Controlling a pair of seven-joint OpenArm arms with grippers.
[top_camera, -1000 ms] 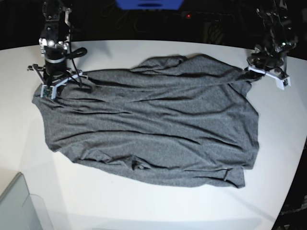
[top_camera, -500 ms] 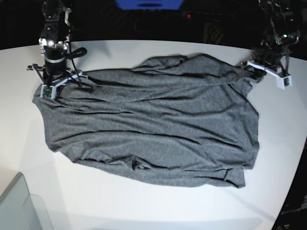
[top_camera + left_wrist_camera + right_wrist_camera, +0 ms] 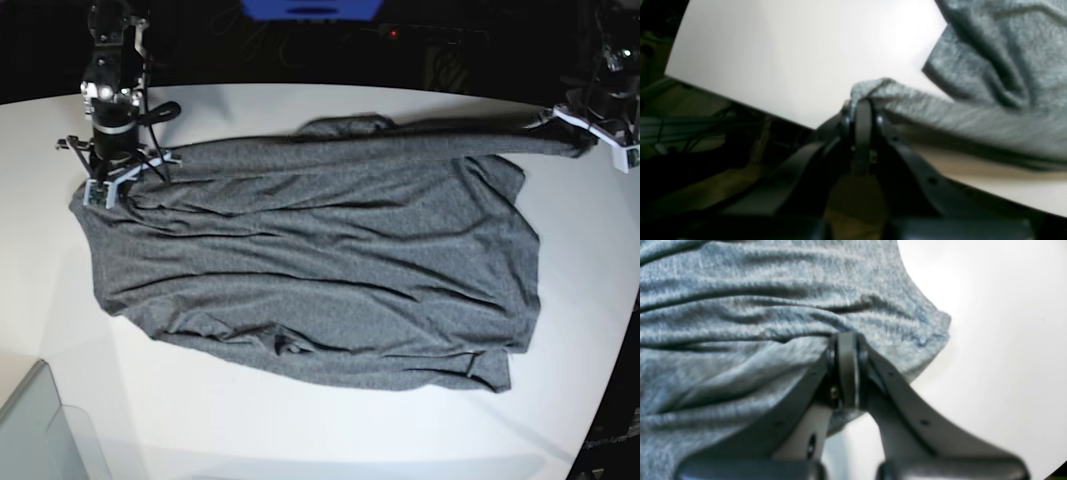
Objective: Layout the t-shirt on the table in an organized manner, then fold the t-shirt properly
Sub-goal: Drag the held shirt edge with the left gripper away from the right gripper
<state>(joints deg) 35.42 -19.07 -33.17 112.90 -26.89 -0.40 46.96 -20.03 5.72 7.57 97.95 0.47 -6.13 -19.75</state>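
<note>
On the table, the t-shirt lies spread and wrinkled. Left gripper and right gripper each pinch a far edge. Soft, limp knit; likely best held at hems and corners.

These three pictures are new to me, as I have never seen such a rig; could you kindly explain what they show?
The wide picture looks down on a white table from the base camera. A dark-grey t-shirt lies spread on it, wrinkled. Two robot arms work at the far edge, each ending in a two-fingered tool.

The other two pictures come from cameras on the arms' wrists, looking along each tool. The left tool, on the wide picture's right, is shut on a corner of the shirt, drawing it into a long taut band. The right tool, on the wide picture's left, is shut on the opposite corner.

A translucent bin peeks in at the bottom-left corner.
</note>
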